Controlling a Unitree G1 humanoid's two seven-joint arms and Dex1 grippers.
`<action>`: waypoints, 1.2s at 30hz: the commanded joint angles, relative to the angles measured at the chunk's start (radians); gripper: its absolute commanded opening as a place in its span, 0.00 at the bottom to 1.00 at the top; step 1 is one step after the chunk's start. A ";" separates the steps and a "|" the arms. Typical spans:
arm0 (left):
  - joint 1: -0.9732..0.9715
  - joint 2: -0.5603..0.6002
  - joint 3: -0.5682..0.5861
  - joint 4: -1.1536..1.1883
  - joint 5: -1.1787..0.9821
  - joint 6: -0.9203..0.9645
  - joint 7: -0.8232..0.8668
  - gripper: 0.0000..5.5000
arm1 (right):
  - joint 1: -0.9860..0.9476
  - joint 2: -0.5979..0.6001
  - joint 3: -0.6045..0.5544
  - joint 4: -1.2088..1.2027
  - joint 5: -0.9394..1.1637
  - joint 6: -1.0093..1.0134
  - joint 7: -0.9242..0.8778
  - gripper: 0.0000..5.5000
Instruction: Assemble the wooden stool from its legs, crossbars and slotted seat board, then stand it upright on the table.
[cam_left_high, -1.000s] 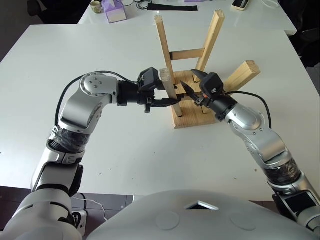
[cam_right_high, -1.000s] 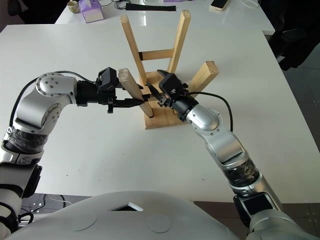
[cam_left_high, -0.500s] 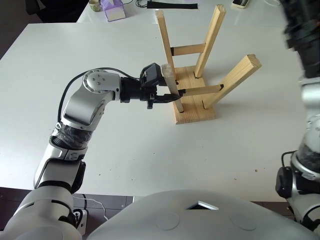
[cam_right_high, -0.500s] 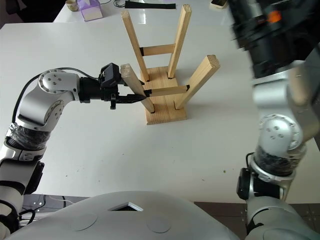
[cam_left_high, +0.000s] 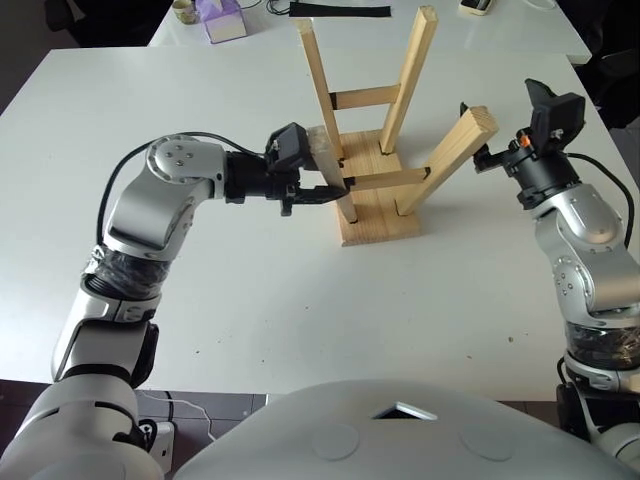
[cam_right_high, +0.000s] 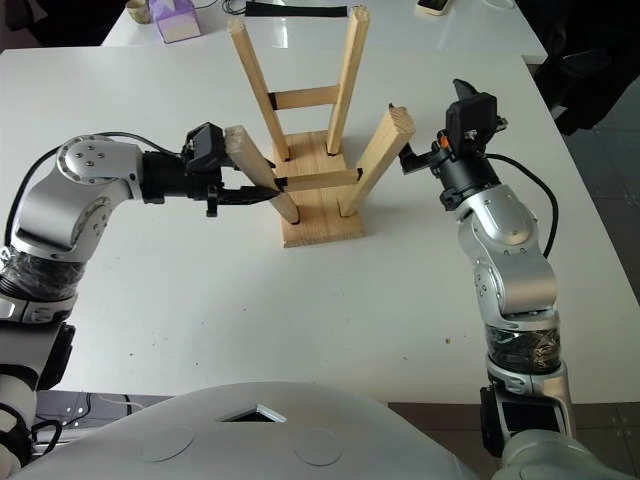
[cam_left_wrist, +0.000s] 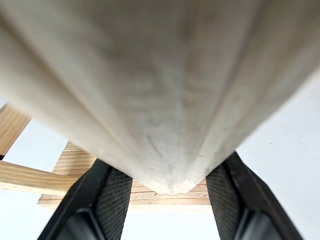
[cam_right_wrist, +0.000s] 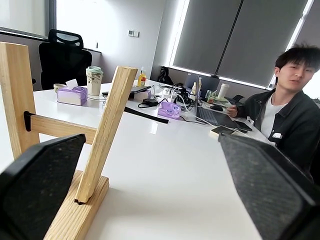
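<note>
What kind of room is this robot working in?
Probably an office or meeting room: a black office chair, grey window blinds, and a laptop and tissue box on the far table.

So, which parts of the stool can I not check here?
Left wrist view: the pale wooden leg held by the left hand covers its slot in the slotted wooden seat board.
Right wrist view: the black pads of the right hand and the lower edge cut off that board.
Eye views: the board's face on the white table is hidden.
</note>
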 joint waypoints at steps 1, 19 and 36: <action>-0.029 -0.059 -0.137 0.006 0.079 0.056 0.015 0.38 | -0.062 0.003 0.222 -0.236 0.041 0.067 0.153 0.98; -0.016 -0.040 -0.134 0.016 0.083 0.046 0.024 0.38 | -0.095 0.229 0.233 -0.289 0.026 0.189 0.030 0.98; 0.118 -0.092 -0.055 -0.305 -0.096 0.181 0.118 0.54 | -0.019 0.026 0.093 0.132 -0.279 -0.062 0.166 0.98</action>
